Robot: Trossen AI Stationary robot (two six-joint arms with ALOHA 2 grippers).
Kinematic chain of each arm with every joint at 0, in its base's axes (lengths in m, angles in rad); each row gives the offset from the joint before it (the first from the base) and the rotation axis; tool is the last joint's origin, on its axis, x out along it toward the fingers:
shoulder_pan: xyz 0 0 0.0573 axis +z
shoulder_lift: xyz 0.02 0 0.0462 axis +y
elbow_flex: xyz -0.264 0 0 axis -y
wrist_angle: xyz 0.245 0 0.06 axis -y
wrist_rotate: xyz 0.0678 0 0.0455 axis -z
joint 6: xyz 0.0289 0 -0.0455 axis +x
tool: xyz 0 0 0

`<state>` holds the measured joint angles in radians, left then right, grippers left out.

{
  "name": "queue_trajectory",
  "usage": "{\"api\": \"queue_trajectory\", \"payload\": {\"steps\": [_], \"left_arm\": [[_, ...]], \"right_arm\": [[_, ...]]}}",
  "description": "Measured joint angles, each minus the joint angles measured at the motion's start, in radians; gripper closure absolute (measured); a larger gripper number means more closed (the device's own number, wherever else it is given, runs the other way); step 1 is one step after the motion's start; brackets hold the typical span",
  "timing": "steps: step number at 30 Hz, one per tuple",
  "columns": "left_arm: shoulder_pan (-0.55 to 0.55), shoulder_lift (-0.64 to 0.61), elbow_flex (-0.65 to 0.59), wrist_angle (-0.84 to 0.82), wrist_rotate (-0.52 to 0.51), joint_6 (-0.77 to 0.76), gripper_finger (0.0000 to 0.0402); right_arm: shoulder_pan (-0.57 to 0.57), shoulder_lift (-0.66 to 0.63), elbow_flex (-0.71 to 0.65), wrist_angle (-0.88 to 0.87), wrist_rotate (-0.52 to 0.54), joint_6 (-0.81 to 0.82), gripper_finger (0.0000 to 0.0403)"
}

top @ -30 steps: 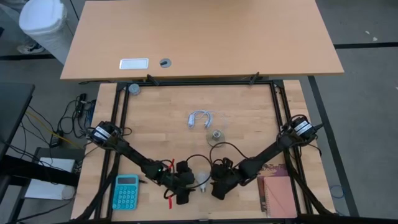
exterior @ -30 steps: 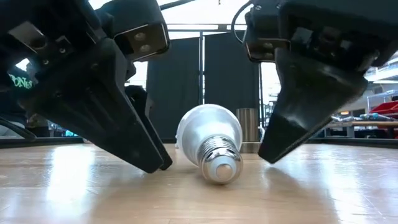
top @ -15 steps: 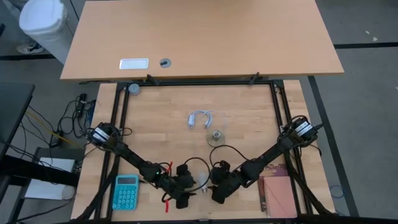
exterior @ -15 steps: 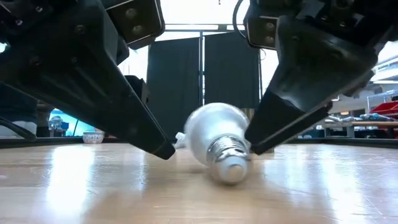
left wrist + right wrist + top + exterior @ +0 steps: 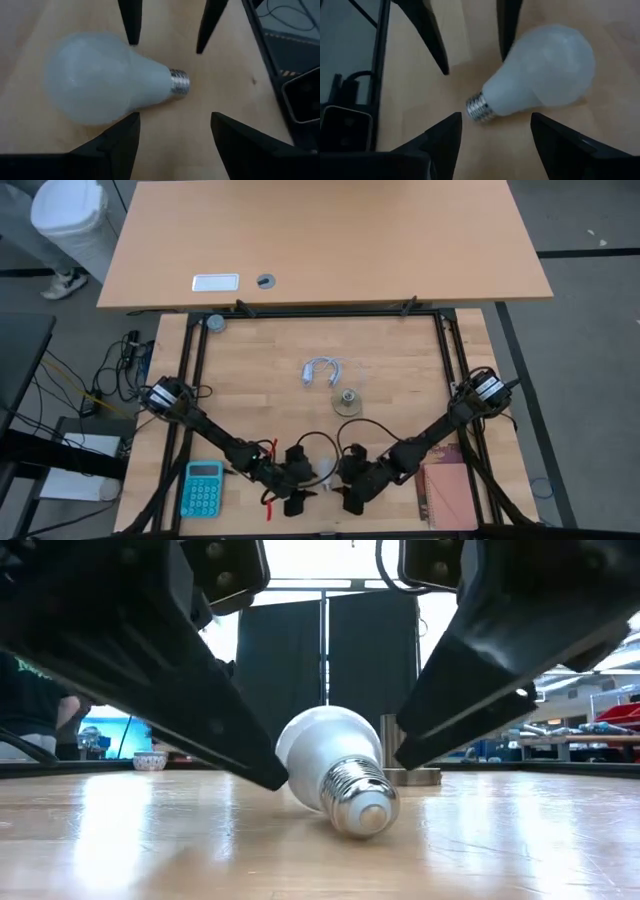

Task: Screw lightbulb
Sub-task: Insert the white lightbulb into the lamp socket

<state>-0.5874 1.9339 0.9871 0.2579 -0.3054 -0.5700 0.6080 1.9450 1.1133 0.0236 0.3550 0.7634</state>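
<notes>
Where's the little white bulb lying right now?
In the high view, the small white pear-shaped lightbulb lies on its side at the wooden table's near edge, between the left tool and right tool.

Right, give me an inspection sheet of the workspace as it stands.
Surface: wooden table, socket disc and white cable in the middle.
Job's things: lightbulb lying on its side near the front edge; socket disc farther back.
Clutter: calculator, notebook.
Grippers: left gripper and right gripper open, facing each other across the bulb, neither holding it.
Cables: coiled white cable beside the disc.
Surroundings: desk behind, white bin, a person's shoe on the floor.
</notes>
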Motion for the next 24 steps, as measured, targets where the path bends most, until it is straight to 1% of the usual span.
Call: {"api": "queue_trajectory", "payload": {"steps": [5,8,15,18,20,22,24], "left_arm": [[0.017,0.0,0.0,-0.008,-0.01,0.092,0.0153],[0.021,0.0,0.0,-0.032,-0.003,0.095,0.0153],[0.032,0.0,0.0,-0.094,0.02,0.069,0.0153],[0.044,-0.01,0.027,-0.185,0.066,0.098,0.0153],[0.045,-0.016,0.067,-0.29,0.065,0.16,0.0153],[0.042,-0.016,0.121,-0.414,0.034,0.239,0.0153],[0.041,-0.017,0.174,-0.522,-0.011,0.315,0.0153]], "right_arm": [[0.001,0.0,0.0,-0.015,0.004,-0.087,0.0163],[0.002,0.0,0.0,-0.046,-0.007,-0.115,0.0163],[-0.009,0.001,0.0,-0.023,-0.016,-0.153,0.0164],[-0.017,0.001,0.0,-0.036,-0.069,-0.149,0.0165],[-0.019,0.001,0.0,-0.042,-0.109,-0.147,0.0165],[-0.018,0.001,0.0,-0.04,-0.132,-0.152,0.0165],[-0.017,0.001,0.0,-0.04,-0.134,-0.141,0.0165]]}}
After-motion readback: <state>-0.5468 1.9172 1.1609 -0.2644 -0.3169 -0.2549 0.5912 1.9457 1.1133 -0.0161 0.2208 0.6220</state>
